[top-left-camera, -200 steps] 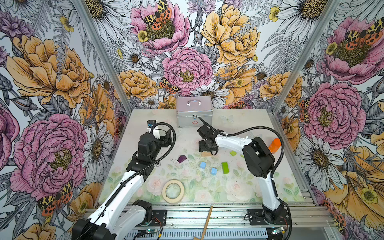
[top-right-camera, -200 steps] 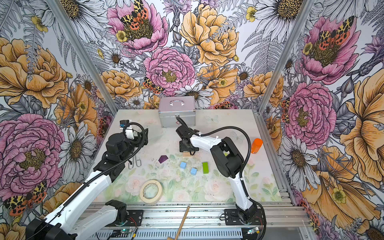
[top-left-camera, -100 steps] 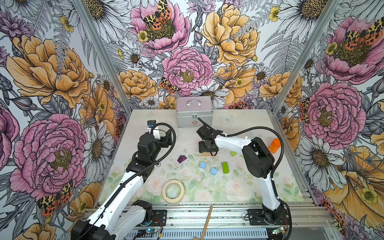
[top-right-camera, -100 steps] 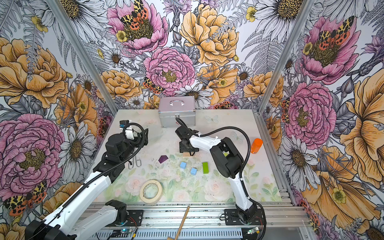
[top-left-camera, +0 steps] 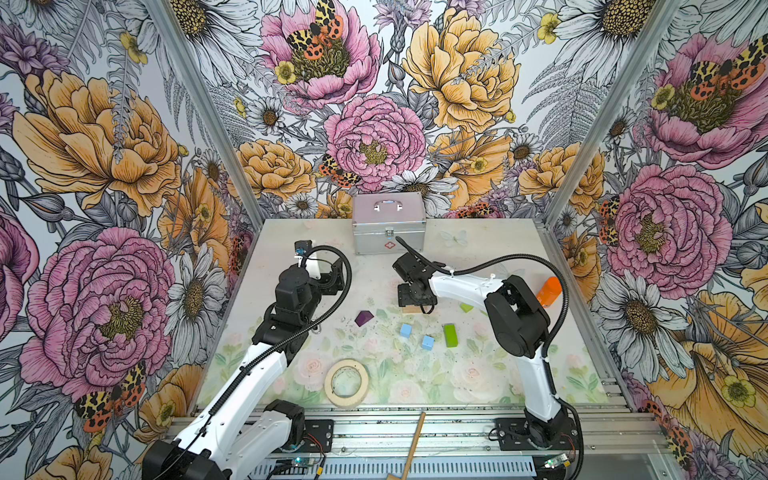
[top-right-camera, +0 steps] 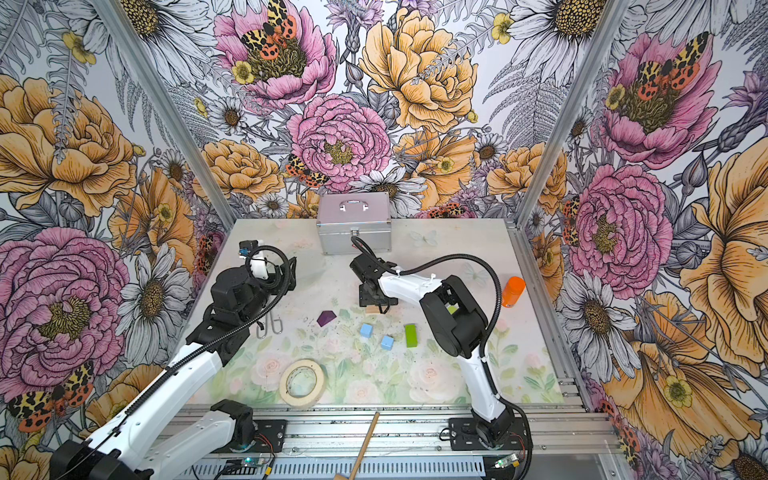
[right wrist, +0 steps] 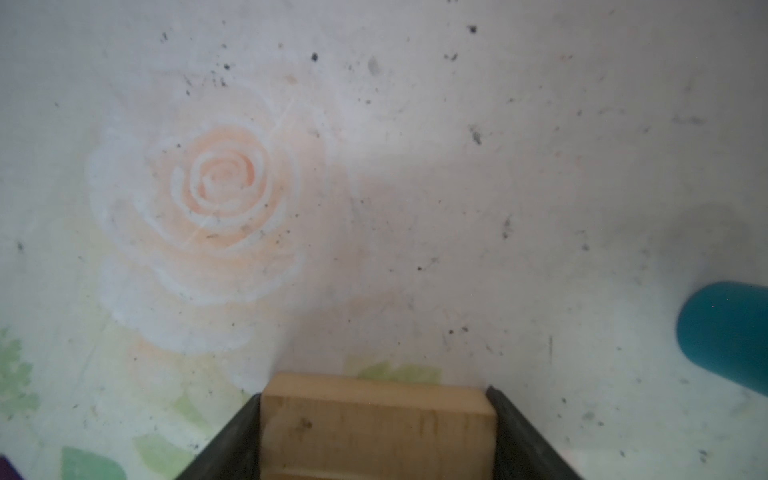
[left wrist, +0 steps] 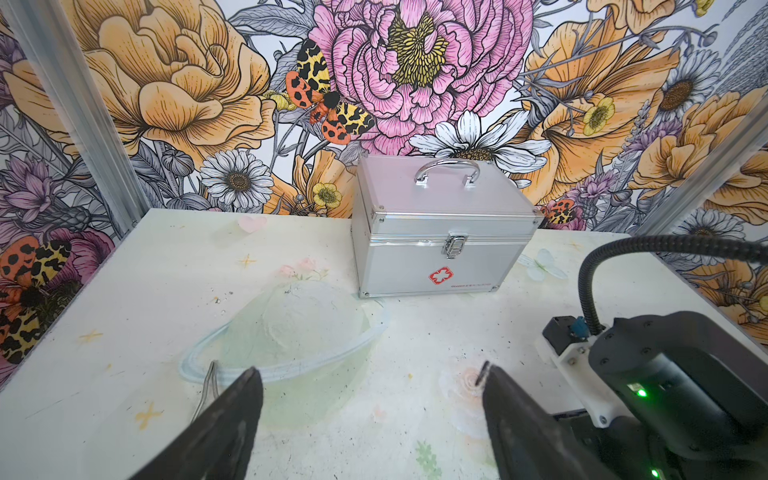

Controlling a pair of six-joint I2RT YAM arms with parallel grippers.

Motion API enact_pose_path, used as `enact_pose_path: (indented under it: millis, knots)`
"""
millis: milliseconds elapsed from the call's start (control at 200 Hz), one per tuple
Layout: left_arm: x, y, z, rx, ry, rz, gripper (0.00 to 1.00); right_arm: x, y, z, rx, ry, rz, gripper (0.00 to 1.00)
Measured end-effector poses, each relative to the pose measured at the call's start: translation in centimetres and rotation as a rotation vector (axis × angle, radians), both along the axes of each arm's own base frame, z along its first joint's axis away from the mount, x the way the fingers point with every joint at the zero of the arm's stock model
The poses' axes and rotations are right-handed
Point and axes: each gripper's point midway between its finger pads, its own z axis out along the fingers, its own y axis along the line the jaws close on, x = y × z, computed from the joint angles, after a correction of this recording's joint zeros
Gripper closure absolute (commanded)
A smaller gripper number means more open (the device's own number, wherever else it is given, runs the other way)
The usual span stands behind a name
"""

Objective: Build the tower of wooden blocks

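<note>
The pale floral-printed tabletop (top-left-camera: 511, 237) carries a plain tan wooden bar (right wrist: 376, 419) set between the jaws of the right gripper (right wrist: 374, 395). A teal cylinder block (right wrist: 727, 332) lies off to one side of those jaws. A silver metal case (left wrist: 444, 232) stands well beyond the spread jaws of the left gripper (left wrist: 369, 368).

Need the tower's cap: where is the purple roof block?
In both top views the purple roof block lies mid-table, left of the tan bar in the right gripper.

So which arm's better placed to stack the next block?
Right. The right gripper grips the tan block, with blue cubes and a green block close by. The left gripper is open, empty, facing the metal case, away from the blocks.
</note>
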Motion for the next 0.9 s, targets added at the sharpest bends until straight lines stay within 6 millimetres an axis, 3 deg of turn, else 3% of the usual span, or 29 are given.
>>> enact_pose_path:
  millis: [395,560,901]
  knots:
    - [-0.03,-0.1,0.0,0.001,0.0,-0.001,0.16,-0.19,0.16,0.0,-0.002,0.0,0.001,0.7]
    - [-0.03,-0.1,0.01,0.001,-0.001,-0.001,0.16,-0.23,0.2,0.0,-0.001,0.0,0.0,0.59]
    - [-0.04,-0.12,0.03,0.001,-0.001,-0.002,0.16,-0.25,0.23,0.0,-0.001,0.0,0.001,0.25]
